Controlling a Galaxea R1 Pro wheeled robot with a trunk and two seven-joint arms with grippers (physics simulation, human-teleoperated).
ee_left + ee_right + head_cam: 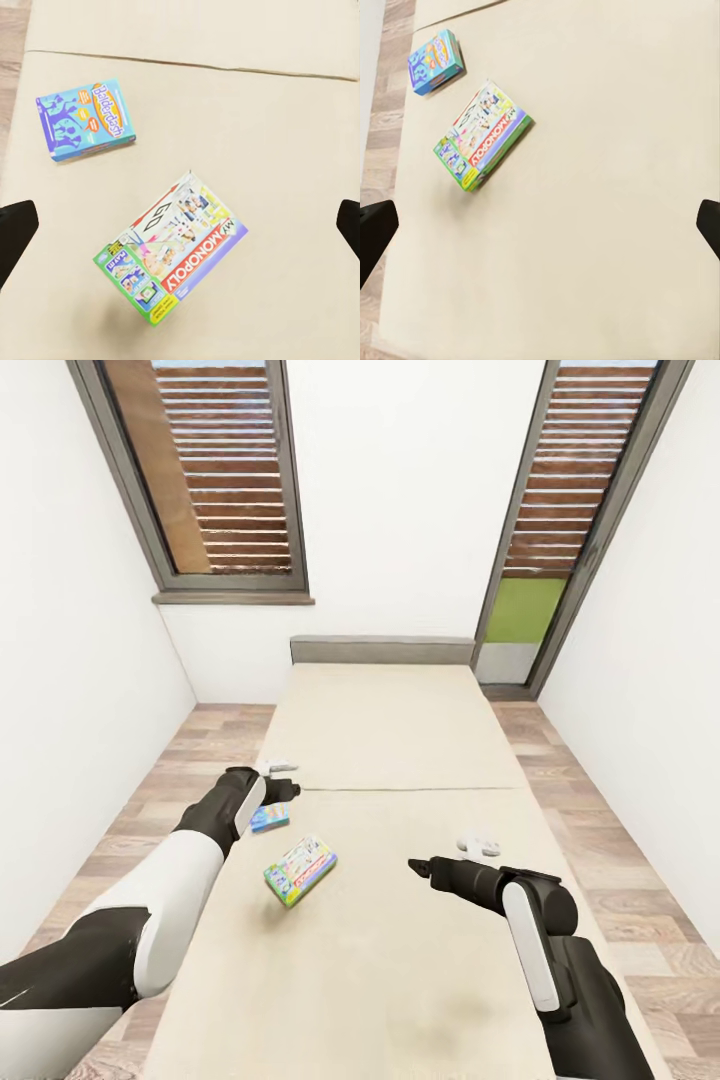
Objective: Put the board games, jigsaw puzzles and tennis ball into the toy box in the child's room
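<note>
Two board games lie on the cream bed. The green-edged Monopoly box sits left of centre, and a smaller light blue Balderdash box lies near the left edge. My left gripper hovers open above both boxes, holding nothing. Over bare mattress to the right of the Monopoly box, my right gripper is open and empty too. The table, toy box, jigsaw puzzles and tennis ball are out of view.
Narrow strips of wood-plank floor run along both sides of the bed, closed in by white walls. A grey headboard stands at the far end, between a shuttered window and a tall glazed door.
</note>
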